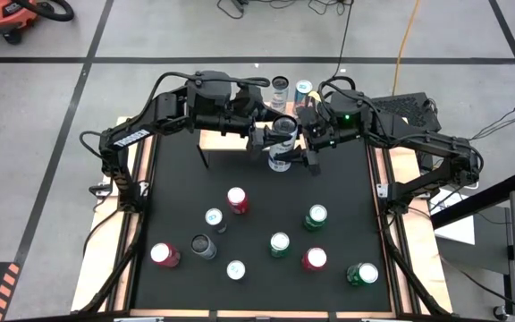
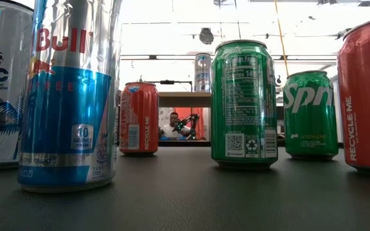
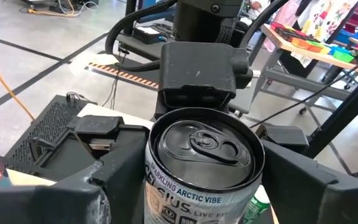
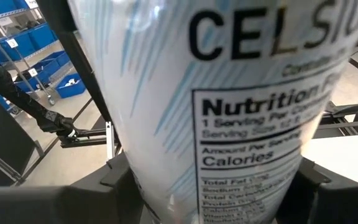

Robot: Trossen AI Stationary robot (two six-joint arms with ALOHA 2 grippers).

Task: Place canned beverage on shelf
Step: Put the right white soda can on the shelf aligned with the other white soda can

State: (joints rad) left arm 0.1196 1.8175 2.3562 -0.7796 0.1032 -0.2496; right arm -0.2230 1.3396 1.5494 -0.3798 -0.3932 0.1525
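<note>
Both claws meet at the white Celsius can (image 1: pixel 282 143) over the far edge of the table (image 1: pixel 257 206), just in front of the shelf (image 1: pixel 240 139). Your right claw (image 1: pixel 300 148) is pinching the can's body — the label fills its wrist view. The left claw (image 1: pixel 265 141) brackets the can, fingers spread around it; whether they touch I cannot tell. Keep the can upright, let only one claw carry it, and clear the two cans (image 1: pixel 291 88) at the shelf's far side.
</note>
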